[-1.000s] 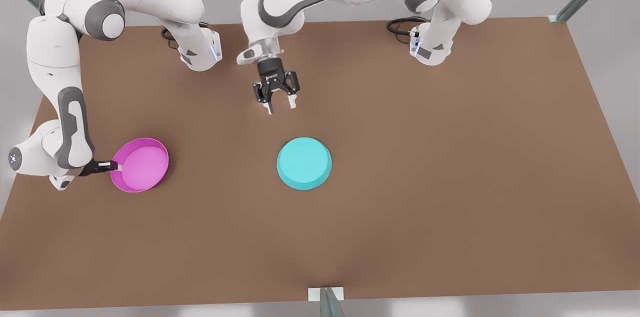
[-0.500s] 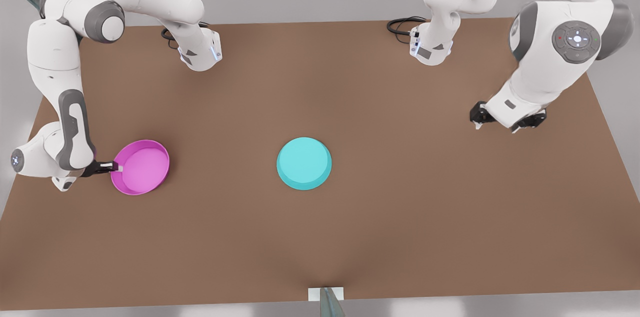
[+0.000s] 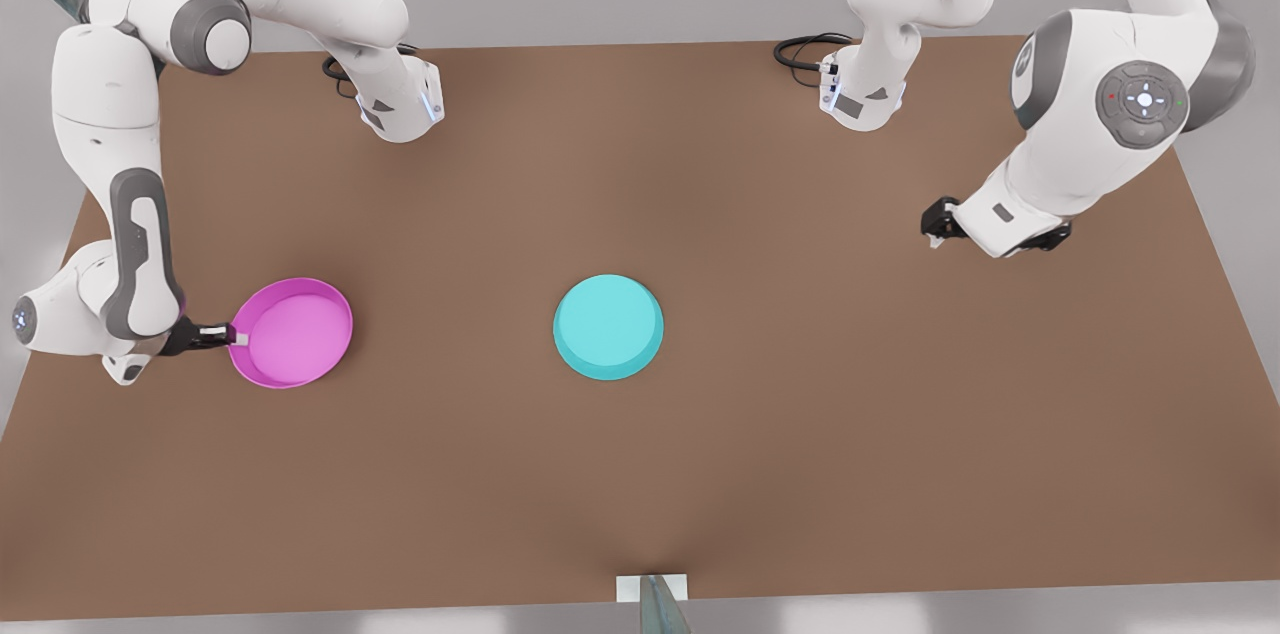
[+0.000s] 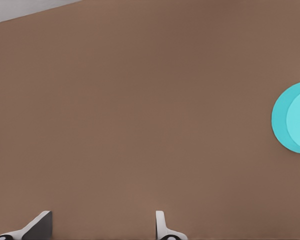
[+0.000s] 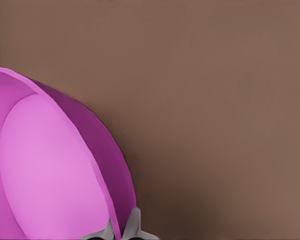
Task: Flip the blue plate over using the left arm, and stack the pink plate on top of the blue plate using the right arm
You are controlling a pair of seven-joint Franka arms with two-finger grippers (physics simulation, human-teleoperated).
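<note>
The blue plate (image 3: 608, 326) lies at the middle of the table with its flat plain base up; the left wrist view shows it (image 4: 295, 117) far off. My left gripper (image 3: 988, 242) hovers open over bare table at the front view's right, well away from the blue plate, its fingers (image 4: 161, 226) spread with nothing between them. At the front view's left my right gripper (image 3: 236, 337) is shut on the rim of the pink plate (image 3: 295, 332), which faces hollow side up and slightly tilted. In the right wrist view the right gripper (image 5: 122, 231) pinches the pink plate's (image 5: 45, 170) wall.
The brown table (image 3: 800, 434) has open room between the two plates and toward its front edge. Both arm bases (image 3: 400, 109) (image 3: 860, 99) stand at the back edge, each with a black cable. A metal post (image 3: 655, 604) rises at the front edge.
The left arm swung from just behind the blue plate out to the front view's right. The right gripper has carried the pink plate a little toward the blue plate.
</note>
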